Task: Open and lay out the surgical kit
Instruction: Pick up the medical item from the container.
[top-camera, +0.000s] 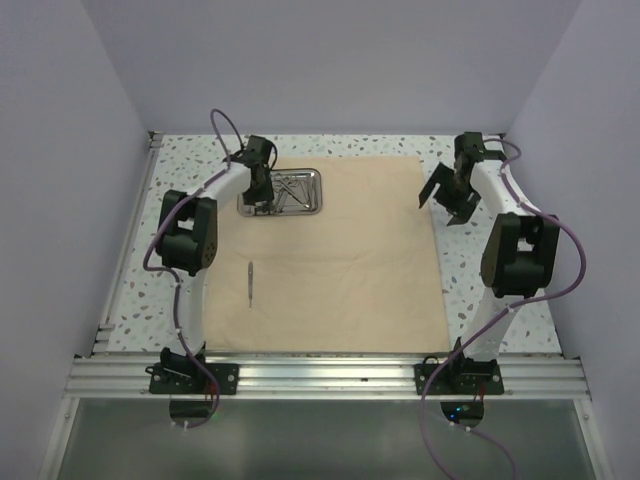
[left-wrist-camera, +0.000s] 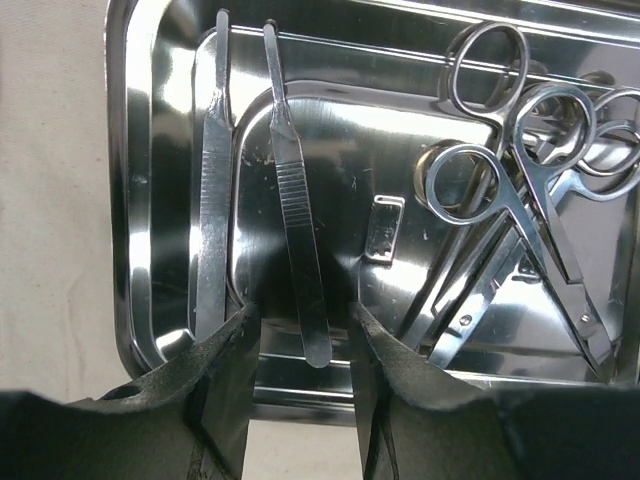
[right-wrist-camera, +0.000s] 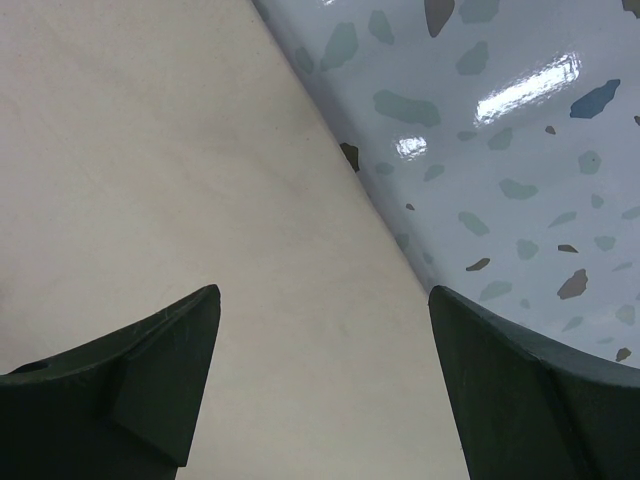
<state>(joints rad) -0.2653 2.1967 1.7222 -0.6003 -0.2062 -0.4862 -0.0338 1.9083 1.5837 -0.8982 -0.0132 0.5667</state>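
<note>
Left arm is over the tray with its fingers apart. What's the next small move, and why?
Probably lower the left gripper and close on the ridged handle lying between its open fingers. One instrument already lies on the cloth, while this handle, a flat handle beside it and the ring-handled tools are in the tray, so the layout looks unfinished.

The light is soft, white and even from overhead, so the top view is bright, with only faint shadows on the cloth (top-camera: 330, 250). Up close, the tray (left-wrist-camera: 130, 200) gives off hard glare beside dark mirror patches. A lamp reflects as a bright streak on the glossy table (right-wrist-camera: 530, 220). The fingers (left-wrist-camera: 200, 420) are dark and slightly soft at the bottom edge of both wrist views.
</note>
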